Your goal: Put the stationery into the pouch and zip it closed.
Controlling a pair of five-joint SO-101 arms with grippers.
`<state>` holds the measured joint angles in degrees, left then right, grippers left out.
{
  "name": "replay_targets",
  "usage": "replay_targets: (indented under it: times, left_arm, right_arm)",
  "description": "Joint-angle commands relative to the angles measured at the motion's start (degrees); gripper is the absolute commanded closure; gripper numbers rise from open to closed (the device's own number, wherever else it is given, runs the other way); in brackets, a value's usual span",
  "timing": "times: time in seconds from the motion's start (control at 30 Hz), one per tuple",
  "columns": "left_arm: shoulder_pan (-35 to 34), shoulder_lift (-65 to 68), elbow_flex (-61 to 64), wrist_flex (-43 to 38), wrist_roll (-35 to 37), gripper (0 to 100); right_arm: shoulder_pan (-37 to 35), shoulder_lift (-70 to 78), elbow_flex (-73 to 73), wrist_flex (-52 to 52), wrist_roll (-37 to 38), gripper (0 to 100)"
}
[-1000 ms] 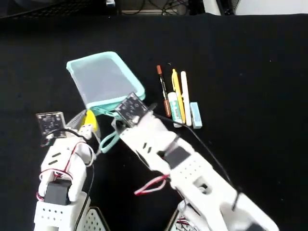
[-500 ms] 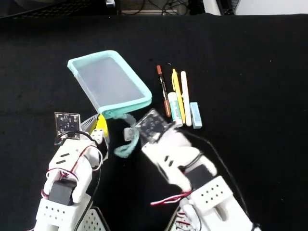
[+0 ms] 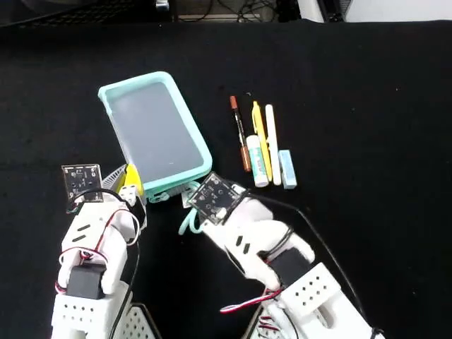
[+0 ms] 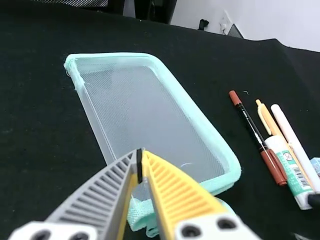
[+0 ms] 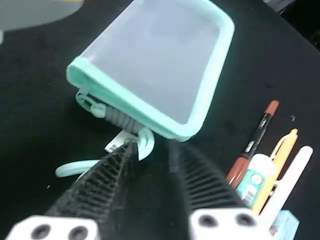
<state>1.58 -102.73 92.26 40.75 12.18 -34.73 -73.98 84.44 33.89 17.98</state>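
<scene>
A mint-green zip pouch (image 3: 152,131) with a translucent mesh face is laid flat on the black table cloth (image 3: 353,106), left of centre, its long side slanted from far left to near right. To its right, well apart from it, the stationery is lined up side by side: a brown pen (image 3: 239,133), a yellow pen (image 3: 260,138), a white pen (image 3: 271,141), a white glue stick (image 3: 257,169) with a green label, and a pale blue eraser (image 3: 287,169) at the right end. None of it is inside the pouch.

In the high view the left gripper (image 3: 131,180) is seen at the near left corner of the pouch, while the right arm (image 3: 261,240) is angled in from the near side towards the pouch's near right corner, its fingers covered there by the wrist camera board.

In the left wrist view the left gripper (image 4: 139,157) is shown with its grey and yellow fingers pressed together just over the near edge of the pouch (image 4: 150,115). Whether anything is pinched between them cannot be told.

The right wrist view gives what the high view hides. The right gripper (image 5: 150,150) is held with its black fingers spread apart, nothing gripped, just near of the pouch (image 5: 155,55). A mint zipper pull (image 5: 92,107) is seen hanging at the near edge. A mint wrist strap (image 5: 75,167) is looped on the cloth, and a small white tag (image 5: 116,142) lies beside one fingertip.
</scene>
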Motion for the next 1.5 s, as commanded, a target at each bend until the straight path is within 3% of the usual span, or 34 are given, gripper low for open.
replay_targets:
  times: [0.0, 0.23, 0.33, 0.57, 0.83, 0.9, 0.97, 1.17, 1.47]
  left_arm:
    - [-5.14, -0.62, -2.24, -0.18, -0.18, 97]
    - [-22.64, -0.62, -4.97, 0.09, 0.0, 96]
    - [-23.43, -0.62, -4.26, -0.09, 0.0, 96]
    - [-23.34, -0.62, -3.91, -0.18, 0.0, 97]
    - [-23.43, -0.62, -3.91, -0.26, 0.0, 97]
    - [-23.43, -0.62, -3.91, -0.26, 0.0, 97]
    - [-23.43, -0.62, -3.82, -0.26, 0.0, 97]
    - [-23.25, -0.62, -3.74, -0.26, 0.0, 97]
    - [-23.16, -0.62, -3.74, -0.26, 0.0, 97]
  right_arm:
    - [-1.14, 4.35, -2.24, 1.58, -3.96, 80.8]
    - [-1.32, 28.62, -18.77, 2.11, -9.85, 76.1]
    - [-1.41, 41.54, -26.86, 3.34, -13.36, 70.7]
    - [-2.46, 64.48, -41.27, 7.3, -14.07, 77.3]
    - [-3.78, 78.29, -51.03, 14.86, -13.98, 80.5]
    - [-3.34, 80.13, -52.62, 17.49, -13.98, 85.6]
    - [-2.29, 80.57, -53.32, 19.08, -13.98, 99.7]
    - [2.9, 75.12, -51.47, 24.18, -10.9, 98.7]
    - [4.92, 52.35, -33.98, 30.24, -2.73, 98.6]
